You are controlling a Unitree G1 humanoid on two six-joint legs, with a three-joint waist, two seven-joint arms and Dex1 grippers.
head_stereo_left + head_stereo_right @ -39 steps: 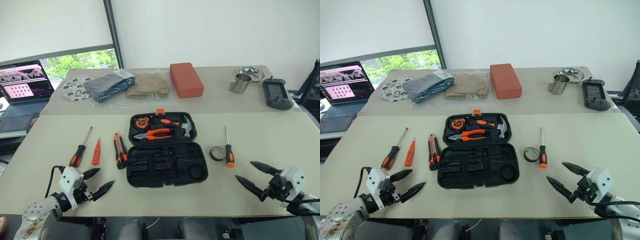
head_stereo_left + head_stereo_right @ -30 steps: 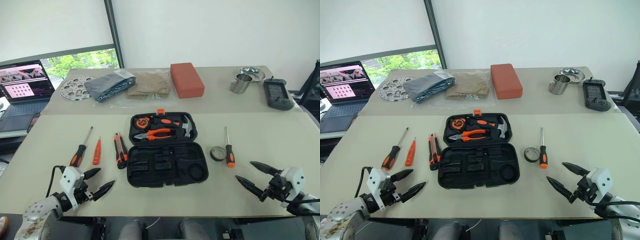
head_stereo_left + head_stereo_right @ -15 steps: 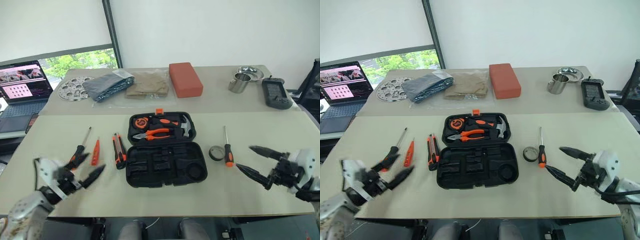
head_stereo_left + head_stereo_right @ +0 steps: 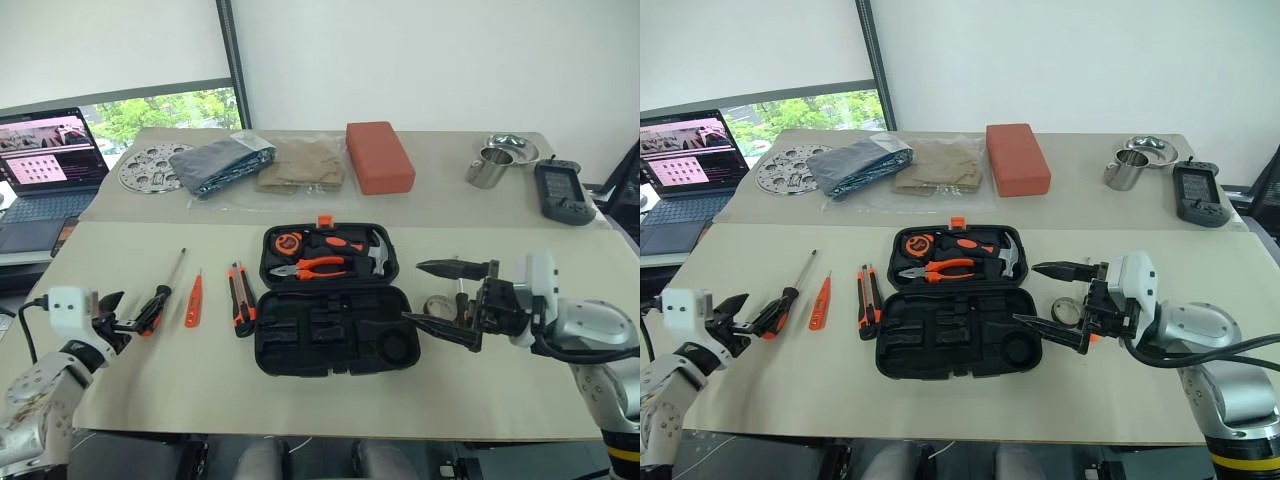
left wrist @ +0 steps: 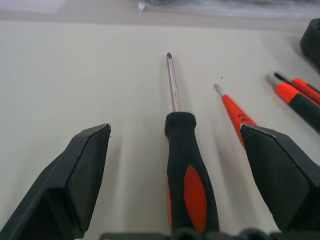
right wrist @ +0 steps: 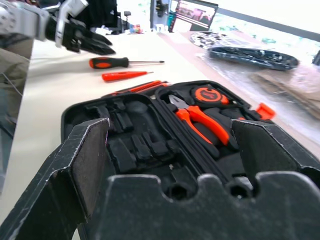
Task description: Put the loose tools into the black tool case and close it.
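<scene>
A: At table centre you see the black tool case lying open, lid half at 12 o'clock holding the orange-handled pliers and the hammer, empty recessed half at 6 o'clock, orange latch on the far edge.

B: Where do the loose tools lie, reckoned from the case?

A: At 9 o'clock, going outward: the utility knife just beside the case, then the small orange screwdriver, then a long screwdriver. At 3 o'clock: the tape roll and the second long screwdriver, partly hidden behind your right gripper.

B: And the grippers?

A: Your right gripper stands spread wide and empty over the case's 3 o'clock edge, one finger pointing across the case's right rim. Your left gripper is likewise spread and holds nothing; in its wrist view the long screwdriver's handle lies between the two fingers, touching neither.

B: Beyond the tools?

A: At 12 o'clock, a red block and bagged cloths; at 1 o'clock, a steel cup and handheld device; at 10 o'clock, a laptop.
</scene>
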